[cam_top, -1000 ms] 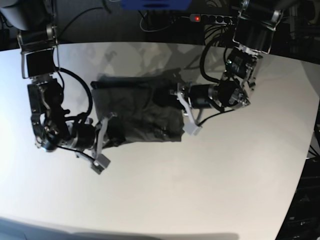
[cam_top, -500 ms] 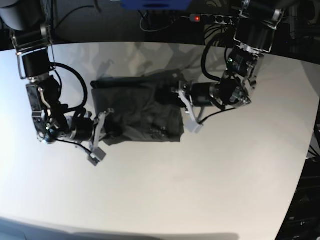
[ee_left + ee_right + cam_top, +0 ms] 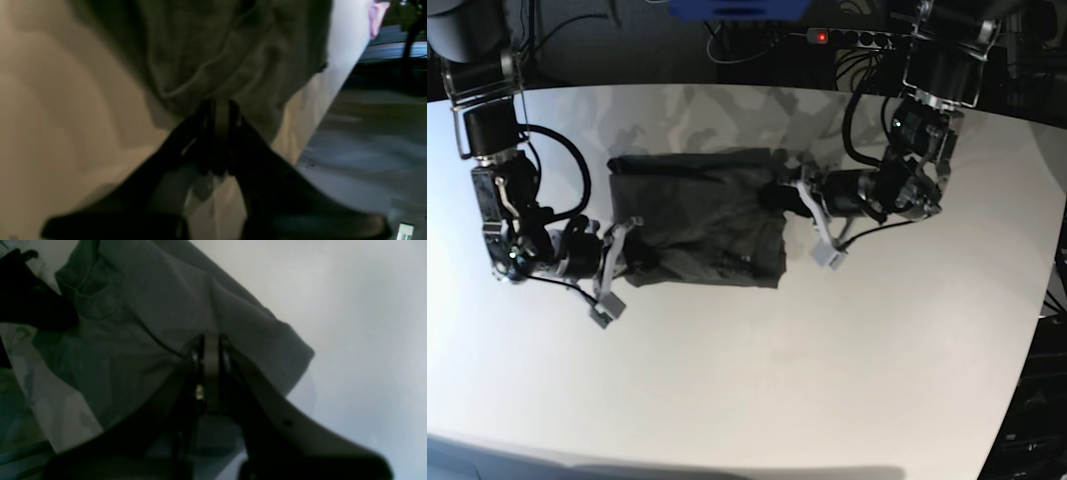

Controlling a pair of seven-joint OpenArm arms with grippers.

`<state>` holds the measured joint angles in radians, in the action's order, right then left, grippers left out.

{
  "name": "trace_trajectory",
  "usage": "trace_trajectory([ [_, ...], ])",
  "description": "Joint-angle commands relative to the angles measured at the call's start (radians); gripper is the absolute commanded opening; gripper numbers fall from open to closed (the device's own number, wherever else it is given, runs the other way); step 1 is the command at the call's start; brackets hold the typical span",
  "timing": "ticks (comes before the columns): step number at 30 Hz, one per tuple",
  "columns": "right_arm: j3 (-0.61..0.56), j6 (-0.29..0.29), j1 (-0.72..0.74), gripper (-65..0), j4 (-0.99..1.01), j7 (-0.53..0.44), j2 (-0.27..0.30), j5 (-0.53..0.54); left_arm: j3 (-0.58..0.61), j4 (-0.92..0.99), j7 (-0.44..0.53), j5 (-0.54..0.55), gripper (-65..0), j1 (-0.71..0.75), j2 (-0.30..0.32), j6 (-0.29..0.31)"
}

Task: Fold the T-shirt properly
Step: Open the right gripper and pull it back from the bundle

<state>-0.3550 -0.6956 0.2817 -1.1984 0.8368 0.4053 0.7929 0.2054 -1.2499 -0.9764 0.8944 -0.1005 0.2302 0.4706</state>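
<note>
I am pinching the dark grey, thin, wrinkly short-sleeved T-shirt (image 3: 702, 220) with both of my tools. My left tool (image 3: 792, 197) is closed tight on the cloth at one side edge of the shirt, its jaws meeting with a fold of fabric bunched between them in the left wrist view (image 3: 218, 110). My right tool (image 3: 632, 262) is likewise clamped shut on the shirt's opposite edge, at a corner near the lower hem (image 3: 210, 346). The shirt is lying on the white tabletop (image 3: 757, 380) as a rumpled, roughly rectangular, partly folded shape, stretched between my two tools, with creases running across its middle.
</note>
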Motion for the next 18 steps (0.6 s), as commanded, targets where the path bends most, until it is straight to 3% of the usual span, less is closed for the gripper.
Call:
trace_trajectory([
  [1,0.009,-0.003,0.018,-64.9,-0.013,-0.012,0.016,0.004,-0.004,-0.015,0.011,0.006,-62.8,-0.021,0.001,0.006],
  [18,0.011,-0.003,-0.089,-64.9,-0.022,-0.018,0.016,0.007,-0.053,-0.015,0.011,-0.041,-62.8,-0.091,-0.030,0.006],
])
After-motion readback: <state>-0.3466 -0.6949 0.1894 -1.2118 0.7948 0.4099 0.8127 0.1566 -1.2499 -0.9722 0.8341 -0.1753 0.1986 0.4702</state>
